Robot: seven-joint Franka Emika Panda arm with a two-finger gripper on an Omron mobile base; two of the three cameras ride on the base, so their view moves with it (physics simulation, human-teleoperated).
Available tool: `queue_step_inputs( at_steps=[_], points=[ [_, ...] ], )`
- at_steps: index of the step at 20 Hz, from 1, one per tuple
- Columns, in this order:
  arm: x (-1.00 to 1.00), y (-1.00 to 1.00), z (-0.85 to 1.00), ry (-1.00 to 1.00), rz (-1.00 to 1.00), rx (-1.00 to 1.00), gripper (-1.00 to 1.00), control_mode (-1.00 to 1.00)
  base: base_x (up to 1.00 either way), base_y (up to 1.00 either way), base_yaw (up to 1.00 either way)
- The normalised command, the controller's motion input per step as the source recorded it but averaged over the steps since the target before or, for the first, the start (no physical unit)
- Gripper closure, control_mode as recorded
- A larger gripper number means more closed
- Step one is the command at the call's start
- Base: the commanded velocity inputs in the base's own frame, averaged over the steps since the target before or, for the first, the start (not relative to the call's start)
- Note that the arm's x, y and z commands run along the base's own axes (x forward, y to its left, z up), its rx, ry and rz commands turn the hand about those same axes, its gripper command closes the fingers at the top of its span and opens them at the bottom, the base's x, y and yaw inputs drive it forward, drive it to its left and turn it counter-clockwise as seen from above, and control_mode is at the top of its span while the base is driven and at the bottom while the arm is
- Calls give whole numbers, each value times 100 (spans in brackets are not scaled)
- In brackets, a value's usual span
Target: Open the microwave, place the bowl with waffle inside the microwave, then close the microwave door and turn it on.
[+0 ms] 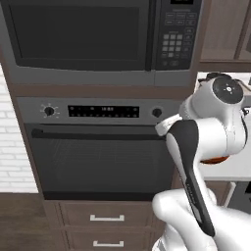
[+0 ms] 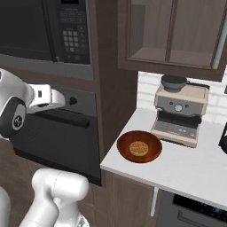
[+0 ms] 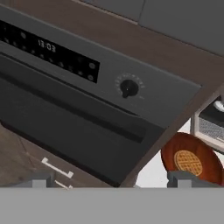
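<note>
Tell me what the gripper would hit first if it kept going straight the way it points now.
Probably the oven: the open gripper looks along its axis at the oven's dark door, below the right knob. The bowl lies off to one side. Depth is hard to judge.

1. You have the oven [image 1: 100,157] set in the dark wood column, its long bar handle [image 1: 95,133] across the glass door.
2. Its panel carries a display [image 1: 103,111] between two knobs (one at each end).
3. Below it sit drawers [image 1: 107,215].
4. A grey coffee machine [image 2: 181,114] stands on the white counter [image 2: 186,170], under wall cabinets [image 2: 177,31].
</note>
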Motion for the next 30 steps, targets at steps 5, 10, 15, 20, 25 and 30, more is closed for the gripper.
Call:
queue_step_inputs(
  at_steps=[5,10,15,20,25,30],
  points=[
    [0,29,75,0,-5,0,-100,-100,0,0,0],
    [0,46,63,0,-4,0,-100,-100,0,0,0],
    [0,38,58,-3,-3,0,-100,-100,0,0,0],
    [7,18,37,-2,-9,0,-100,-100,0,0,0],
    [50,0,5,-14,-18,0,-100,-100,0,0,0],
    [65,-7,0,-26,-16,1,-100,-100,0,0,0]
  ],
)
